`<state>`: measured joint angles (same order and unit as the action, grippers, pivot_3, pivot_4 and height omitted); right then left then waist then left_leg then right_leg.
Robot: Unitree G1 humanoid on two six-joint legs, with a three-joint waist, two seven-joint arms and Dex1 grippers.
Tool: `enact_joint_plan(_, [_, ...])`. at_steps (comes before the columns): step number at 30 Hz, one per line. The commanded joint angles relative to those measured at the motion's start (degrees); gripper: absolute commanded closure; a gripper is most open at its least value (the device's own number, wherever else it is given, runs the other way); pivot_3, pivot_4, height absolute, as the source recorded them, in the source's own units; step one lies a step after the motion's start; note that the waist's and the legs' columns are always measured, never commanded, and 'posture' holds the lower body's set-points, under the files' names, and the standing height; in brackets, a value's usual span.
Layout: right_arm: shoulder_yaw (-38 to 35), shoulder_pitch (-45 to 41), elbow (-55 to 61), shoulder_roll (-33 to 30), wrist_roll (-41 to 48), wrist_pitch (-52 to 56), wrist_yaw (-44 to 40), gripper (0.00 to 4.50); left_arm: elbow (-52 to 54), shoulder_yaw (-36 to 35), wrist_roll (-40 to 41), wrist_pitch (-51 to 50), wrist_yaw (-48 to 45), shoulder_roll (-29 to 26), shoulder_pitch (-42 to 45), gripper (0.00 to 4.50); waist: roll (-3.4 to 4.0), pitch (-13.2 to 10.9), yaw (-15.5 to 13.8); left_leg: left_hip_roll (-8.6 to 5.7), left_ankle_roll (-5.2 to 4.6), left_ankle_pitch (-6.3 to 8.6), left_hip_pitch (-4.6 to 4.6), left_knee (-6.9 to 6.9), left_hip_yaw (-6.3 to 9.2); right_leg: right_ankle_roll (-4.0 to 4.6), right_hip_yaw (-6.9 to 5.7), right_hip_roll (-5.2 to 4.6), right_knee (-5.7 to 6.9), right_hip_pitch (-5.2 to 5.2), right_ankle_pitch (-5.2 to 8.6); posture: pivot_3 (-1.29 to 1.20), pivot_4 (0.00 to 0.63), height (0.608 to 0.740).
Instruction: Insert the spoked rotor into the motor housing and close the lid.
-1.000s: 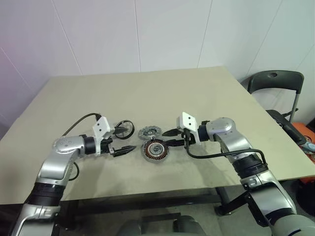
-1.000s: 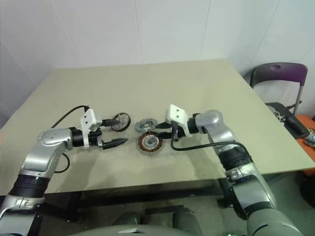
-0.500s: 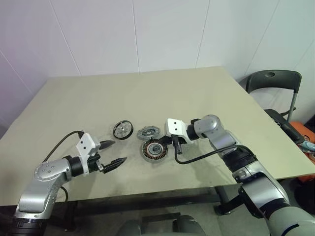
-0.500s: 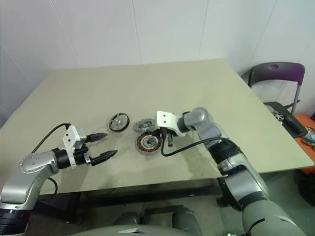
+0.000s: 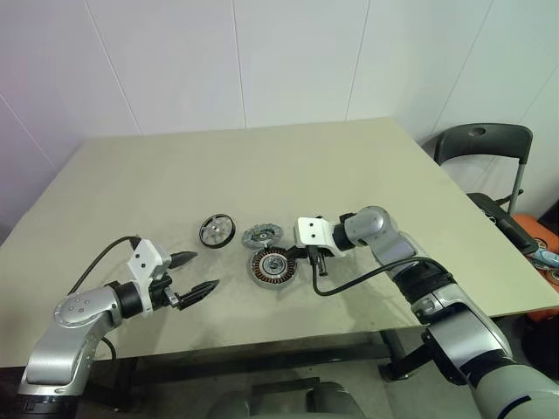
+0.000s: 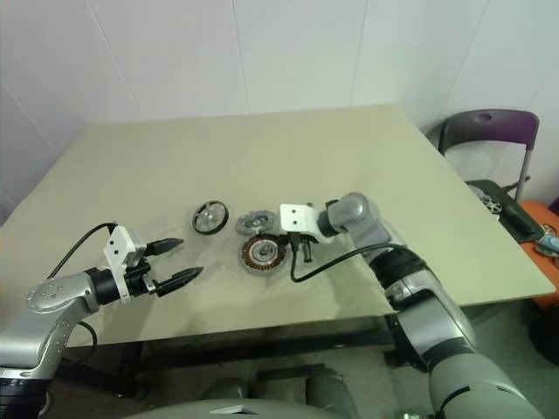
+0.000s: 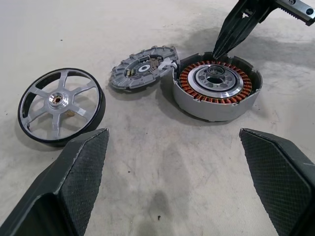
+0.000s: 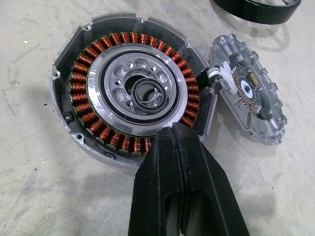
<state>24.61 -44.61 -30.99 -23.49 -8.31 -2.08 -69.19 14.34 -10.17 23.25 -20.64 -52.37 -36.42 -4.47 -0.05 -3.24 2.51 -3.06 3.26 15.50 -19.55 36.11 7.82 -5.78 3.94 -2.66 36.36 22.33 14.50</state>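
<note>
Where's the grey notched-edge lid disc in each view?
Left eye: grey notched metal lid, table centre, just behind the copper-wound motor housing.
Right eye: same place.
Left wrist: leaning against the housing rim.
Right wrist: beside the housing.
Shared landmark: the housing.

We see bright, even light from overhead on the beige matte table (image 5: 367, 175), with soft short shadows. The copper-wound round motor housing (image 8: 133, 96) looks sharp, while the black textured left fingers (image 7: 74, 182) blur slightly up close.
</note>
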Motion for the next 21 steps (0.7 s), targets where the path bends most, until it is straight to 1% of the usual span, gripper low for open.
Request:
enact_joint_plan(1, [0.3, -0.4, 2.0, 0.7, 0.1, -0.7, -0.5, 4.48, 0.7, -1.3, 0.6, 1.6, 0.0, -0.7, 0.5, 0.0, 0.0, 0.0, 0.0, 0.0, 0.0, 0.0, 0.0, 0.0, 0.0, 0.0, 0.0, 0.0, 0.0, 0.0, 0.0, 0.0, 0.0, 0.74])
enact_joint_plan(15, [1.6, 0.4, 1.7, 2.3, -0.7, -1.0, -0.2, 4.48, -0.2, -1.2, 0.6, 2.7, 0.2, -0.5, 0.1, 0.0, 0.0, 0.0, 0.1, 0.02, 0.0, 0.0, 0.07, -0.01, 0.0, 0.01, 0.0, 0.03, 0.03, -0.03, 0.01, 0.0, 0.0, 0.74])
enact_joint_plan(21, [0.9, 0.7, 3.1, 3.3, 0.6, 0.1, -0.5, 4.48, -0.5, -0.9, 0.5, 3.0, 0.2, -0.5, 0.1, 0.0, -0.01, 0.0, 0.2, 0.03, 0.0, 0.0, 0.08, -0.01, 0.0, 0.01, 0.0, 0.04, 0.05, -0.02, 0.0, 0.0, 0.0, 0.74])
